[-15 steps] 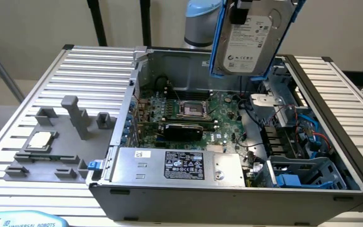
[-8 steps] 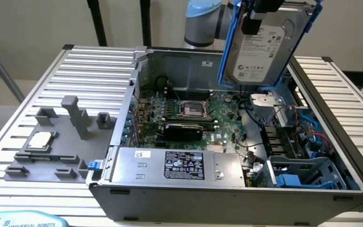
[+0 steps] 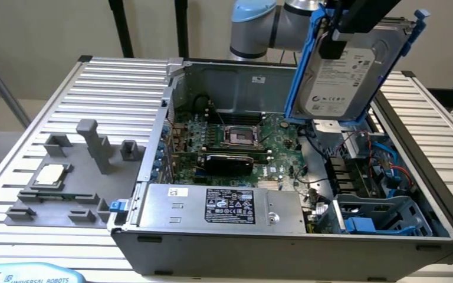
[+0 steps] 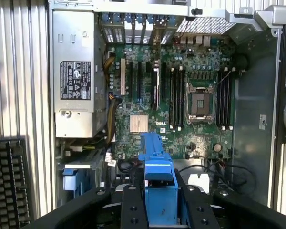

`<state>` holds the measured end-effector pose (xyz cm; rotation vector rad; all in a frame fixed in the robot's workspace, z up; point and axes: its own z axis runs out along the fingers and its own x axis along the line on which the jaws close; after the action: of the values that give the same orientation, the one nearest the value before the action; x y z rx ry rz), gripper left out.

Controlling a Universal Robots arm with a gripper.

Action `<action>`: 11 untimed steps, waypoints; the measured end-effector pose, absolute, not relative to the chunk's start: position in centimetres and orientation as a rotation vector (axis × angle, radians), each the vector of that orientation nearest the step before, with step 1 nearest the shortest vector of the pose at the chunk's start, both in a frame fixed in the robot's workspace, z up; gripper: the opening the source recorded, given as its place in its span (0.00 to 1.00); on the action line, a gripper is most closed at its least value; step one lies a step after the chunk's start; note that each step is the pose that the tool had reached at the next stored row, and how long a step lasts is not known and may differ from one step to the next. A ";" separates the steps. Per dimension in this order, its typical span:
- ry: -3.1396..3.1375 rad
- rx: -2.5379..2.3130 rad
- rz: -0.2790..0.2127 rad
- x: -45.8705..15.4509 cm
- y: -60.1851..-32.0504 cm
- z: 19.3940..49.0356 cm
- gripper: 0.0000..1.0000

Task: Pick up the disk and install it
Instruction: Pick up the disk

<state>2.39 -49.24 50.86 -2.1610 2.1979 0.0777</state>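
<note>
- The black two-finger gripper (image 3: pixel 335 48) on the pale blue and grey robot arm (image 3: pixel 254 26) is clamped on the disk (image 3: pixel 344 76), a flat silver-grey hard drive with a white printed label in a bright blue plastic carrier.
- In the wrist view, the blue carrier (image 4: pixel 157 162) sits squeezed between the gripper's dark fingers (image 4: pixel 131 207), so the jaws are gripping it and not standing free.
- The disk hangs in the air, tilted nearly upright with its label facing the exterior camera. It is above the far end of the open grey metal computer case (image 3: pixel 289 247), toward the exterior view's right, and touches nothing in the case.
- Inside the case lie the green motherboard (image 3: pixel 235 138), the large silver power-supply box with a black label (image 3: pixel 226 206), and a grey drive cage with blue plastic parts (image 3: pixel 384 215) in the near corner at the exterior view's right.
- On the ribbed aluminium table (image 3: pixel 116 88), a small square silver processor chip (image 3: pixel 49 174) rests on a grey plastic fixture, well apart from the gripper.
- By my judgement the pick-up is done. The installing is not: the disk is seated in no bay or slot, and it is well apart from the drive cage.
</note>
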 end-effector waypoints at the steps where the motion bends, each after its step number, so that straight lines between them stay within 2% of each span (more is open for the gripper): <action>1: 2.198 -2.161 0.078 2.6 -49.5 50.8 0.33; 11: 2.197 -2.160 0.076 5.3 -52.2 50.1 0.33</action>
<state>5.30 -52.16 50.14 -2.1603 2.1971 0.0761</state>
